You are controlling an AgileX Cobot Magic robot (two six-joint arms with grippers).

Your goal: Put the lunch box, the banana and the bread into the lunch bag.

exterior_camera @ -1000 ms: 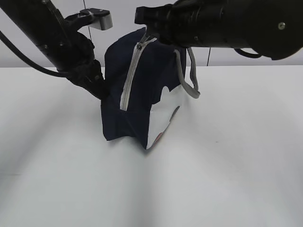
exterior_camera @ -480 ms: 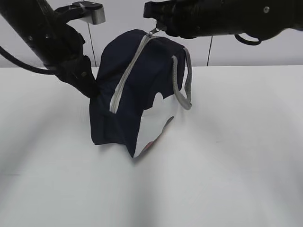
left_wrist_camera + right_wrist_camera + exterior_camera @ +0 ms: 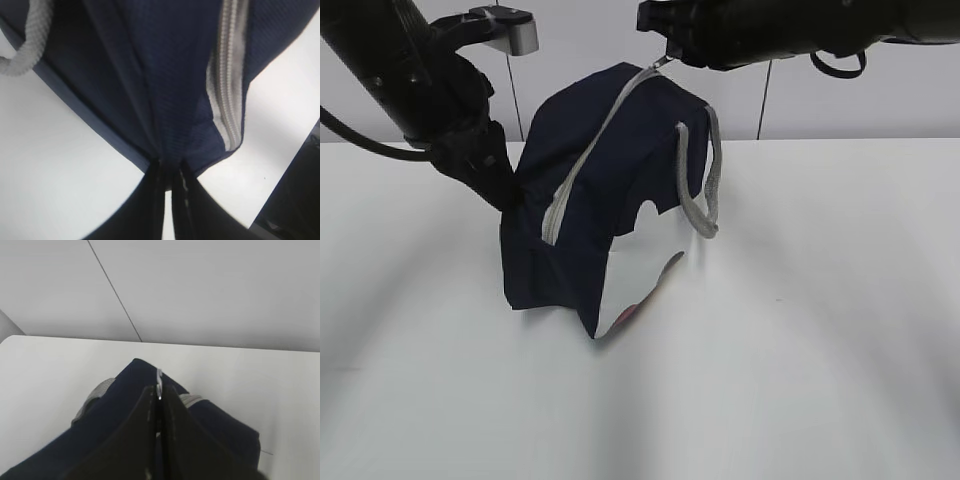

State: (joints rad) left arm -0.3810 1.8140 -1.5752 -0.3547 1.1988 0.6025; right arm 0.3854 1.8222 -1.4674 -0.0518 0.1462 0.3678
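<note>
Lunch bag (image 3: 620,150): navy-blue fabric body, finely woven texture visible in the left wrist view. Lower side panel (image 3: 635,275): white, with a small red mark near its bottom edge. Zipper (image 3: 590,155): light grey tape and teeth, silver metal ring pull (image 3: 159,382). Strap handle (image 3: 705,180): grey, ribbed weave. Counter (image 3: 800,330): plain white, no pattern. Rear wall (image 3: 580,50): pale grey with thin dark seam lines. Both arms: black. Left arm camera housing (image 3: 510,30): silver-grey. Fingers (image 3: 172,440): black.
</note>
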